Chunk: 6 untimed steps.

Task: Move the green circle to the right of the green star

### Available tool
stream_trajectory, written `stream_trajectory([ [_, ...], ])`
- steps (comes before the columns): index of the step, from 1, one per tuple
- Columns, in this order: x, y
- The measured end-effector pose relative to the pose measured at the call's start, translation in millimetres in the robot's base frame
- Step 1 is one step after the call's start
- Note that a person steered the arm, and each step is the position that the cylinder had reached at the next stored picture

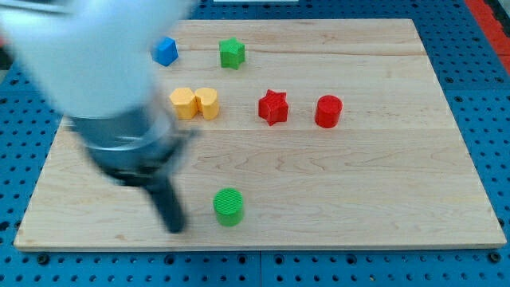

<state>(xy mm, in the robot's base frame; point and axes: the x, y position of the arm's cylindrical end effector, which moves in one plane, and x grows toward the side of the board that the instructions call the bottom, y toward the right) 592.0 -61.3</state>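
Your tip [173, 226] rests bare on the board, touching nothing, just beside the green circle [229, 206] on its left. The circle sits near the view's bottom edge; the green star [232, 53] lies well apart, straight toward the view's top. You likely need to get below the circle to drive it up and slightly right. The wooden board [398, 191] offers open room there.
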Motion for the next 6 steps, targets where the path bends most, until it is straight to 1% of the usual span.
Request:
stream_trajectory([
  [2,-30,117],
  [3,-54,150],
  [4,-34,154],
  [5,-45,127],
  [6,-76,124],
])
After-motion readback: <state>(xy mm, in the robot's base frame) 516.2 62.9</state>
